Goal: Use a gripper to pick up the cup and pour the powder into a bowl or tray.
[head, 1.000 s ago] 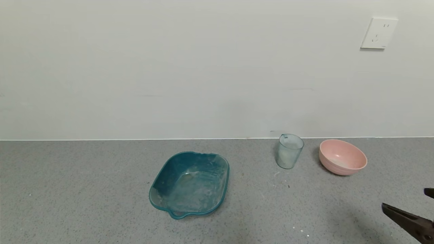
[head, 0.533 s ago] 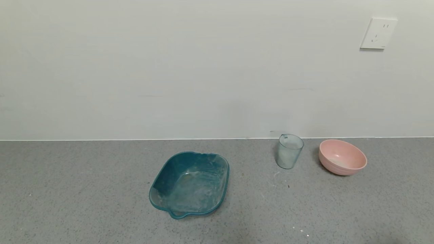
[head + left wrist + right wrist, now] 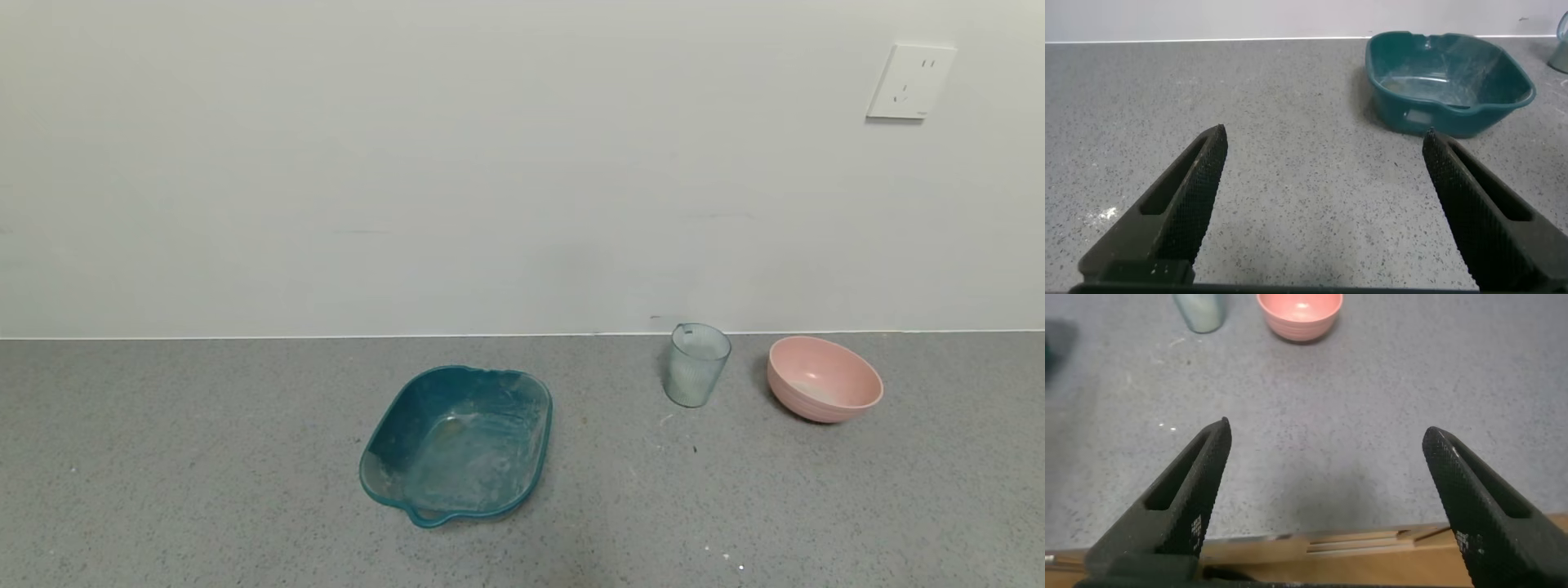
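The pale blue-green ribbed cup [image 3: 696, 365] stands upright on the grey counter near the wall, with whitish powder [image 3: 684, 377] in its lower part. The pink bowl [image 3: 824, 378] sits just to its right, a faint pale patch inside. Both show in the right wrist view, the cup [image 3: 1200, 310] and the bowl [image 3: 1300, 314], far ahead. My right gripper [image 3: 1325, 437] is open and empty, pulled back over the counter's front edge, out of the head view. My left gripper [image 3: 1324, 143] is open and empty, well above the counter.
A teal squarish tray [image 3: 457, 441], dusted with white residue, sits at the counter's middle and shows in the left wrist view [image 3: 1448, 79]. A wooden edge [image 3: 1372, 543] runs below the counter front. A wall socket [image 3: 910, 80] is at the upper right.
The right gripper's black fingers, seen at the head view's lower right one second ago, have withdrawn out of that view. Cup, bowl and tray have not moved.
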Available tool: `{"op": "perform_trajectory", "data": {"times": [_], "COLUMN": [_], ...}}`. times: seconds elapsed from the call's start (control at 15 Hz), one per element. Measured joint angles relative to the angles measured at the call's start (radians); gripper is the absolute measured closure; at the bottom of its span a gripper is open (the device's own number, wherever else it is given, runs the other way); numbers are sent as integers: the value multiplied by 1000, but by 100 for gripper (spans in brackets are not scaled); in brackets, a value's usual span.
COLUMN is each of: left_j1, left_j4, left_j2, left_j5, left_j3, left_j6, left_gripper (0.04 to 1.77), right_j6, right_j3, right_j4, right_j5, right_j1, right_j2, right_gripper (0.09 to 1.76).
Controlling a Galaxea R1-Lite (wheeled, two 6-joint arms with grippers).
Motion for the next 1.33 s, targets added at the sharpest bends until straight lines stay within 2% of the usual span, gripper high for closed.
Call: {"op": "perform_trajectory", "data": {"times": [0.27, 0.67, 1.07, 1.33], "left_j1": [0, 0, 0, 0], "left_j4": [0, 0, 1, 1], "left_j2": [0, 0, 0, 0], "left_j5": [0, 0, 0, 0], "left_j3": [0, 0, 0, 0], "left_j6": [0, 0, 0, 0], "left_gripper": [9, 9, 9, 9], "right_j6": [3, 4, -3, -49], "right_j3": [25, 42, 204, 355], "right_j4": [-9, -23, -237, -371], "right_j5": [59, 68, 67, 76], "right_j1": [-28, 44, 50, 49], "right_j2": [-51, -113, -211, -262], "right_gripper": [15, 15, 15, 15]}}
